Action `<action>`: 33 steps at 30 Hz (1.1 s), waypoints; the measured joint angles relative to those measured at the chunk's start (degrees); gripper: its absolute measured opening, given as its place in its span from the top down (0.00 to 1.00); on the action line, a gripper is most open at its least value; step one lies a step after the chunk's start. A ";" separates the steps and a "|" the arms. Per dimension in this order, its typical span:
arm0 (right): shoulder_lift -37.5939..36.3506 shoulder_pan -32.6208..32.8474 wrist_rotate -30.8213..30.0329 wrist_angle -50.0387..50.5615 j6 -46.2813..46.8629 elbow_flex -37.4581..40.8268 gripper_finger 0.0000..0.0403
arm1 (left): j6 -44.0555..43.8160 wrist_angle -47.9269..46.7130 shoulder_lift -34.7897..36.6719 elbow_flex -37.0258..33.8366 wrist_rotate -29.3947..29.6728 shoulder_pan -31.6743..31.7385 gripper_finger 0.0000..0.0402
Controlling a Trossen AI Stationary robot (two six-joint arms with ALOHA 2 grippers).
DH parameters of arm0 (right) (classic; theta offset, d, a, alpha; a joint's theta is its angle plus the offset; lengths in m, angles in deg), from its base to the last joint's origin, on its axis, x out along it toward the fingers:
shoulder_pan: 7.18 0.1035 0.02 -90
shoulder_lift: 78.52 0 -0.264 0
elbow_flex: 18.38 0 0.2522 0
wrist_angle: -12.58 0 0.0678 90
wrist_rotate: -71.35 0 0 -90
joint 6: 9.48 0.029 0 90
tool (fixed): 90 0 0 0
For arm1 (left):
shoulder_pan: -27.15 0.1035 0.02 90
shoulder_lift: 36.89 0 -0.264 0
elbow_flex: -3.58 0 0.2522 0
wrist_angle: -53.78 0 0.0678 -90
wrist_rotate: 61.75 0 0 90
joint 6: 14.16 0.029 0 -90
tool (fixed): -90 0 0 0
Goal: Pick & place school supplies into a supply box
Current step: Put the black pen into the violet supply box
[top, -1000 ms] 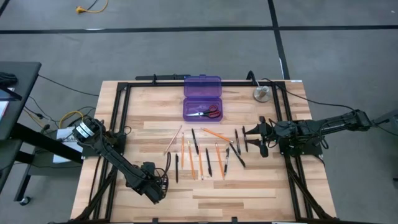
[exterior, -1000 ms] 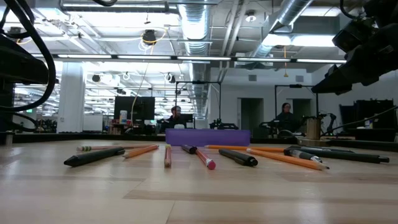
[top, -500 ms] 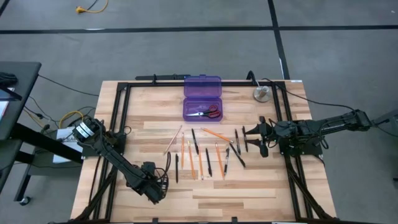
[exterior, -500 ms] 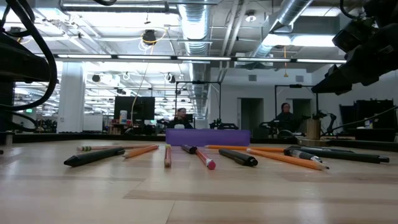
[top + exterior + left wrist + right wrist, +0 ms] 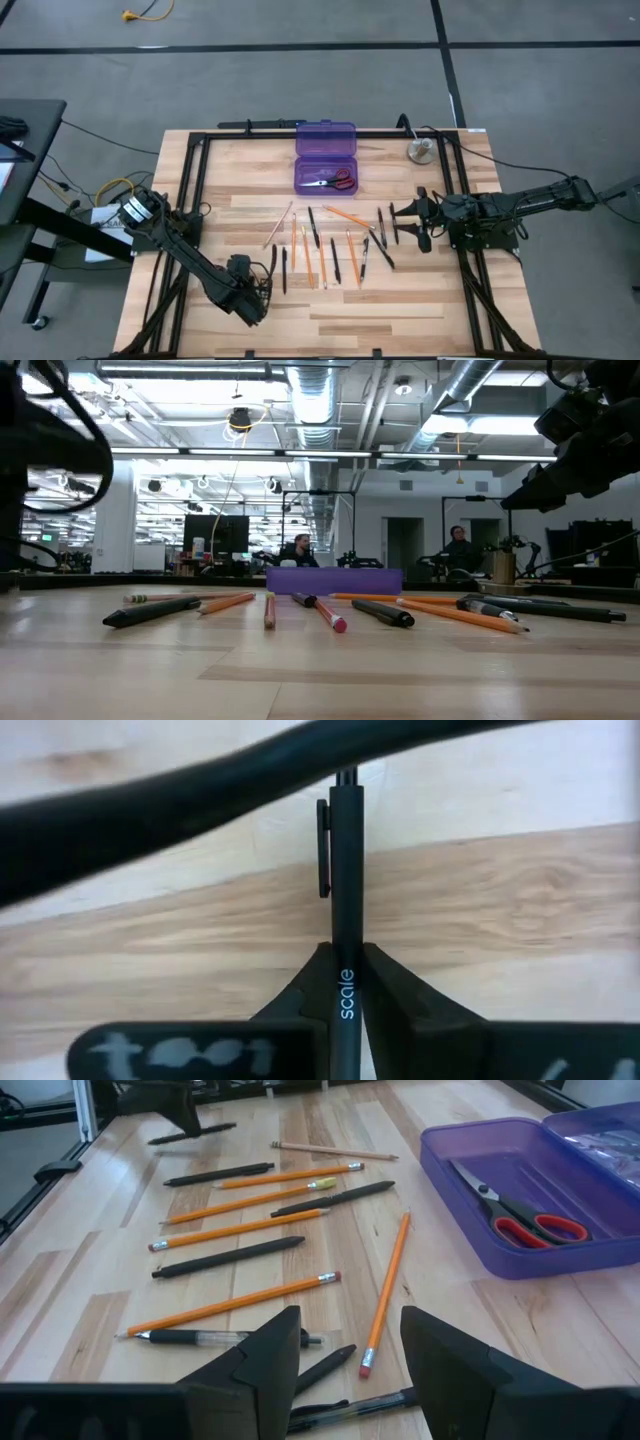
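While left claw (image 5: pixel 345 995) pinches slim matte pen (image 5: pixel 343 910).

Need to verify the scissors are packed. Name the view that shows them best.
Right wrist view: the red-handled scissors lie close and unobstructed inside the purple pencil case. The high view shows them tiny; the low view shows only the case's wall; the left wrist view misses them.

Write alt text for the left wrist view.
The left gripper is shut on a black pen with a pocket clip and the word "scale" printed on its barrel, seen over the light wooden table. A blurred dark cable crosses the view beyond the pen.
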 joint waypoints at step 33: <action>0.00 0.00 -0.01 -0.04 0.10 0.00 0.58 | 88.32 -9.59 2.49 22.02 18.01 44.06 0.96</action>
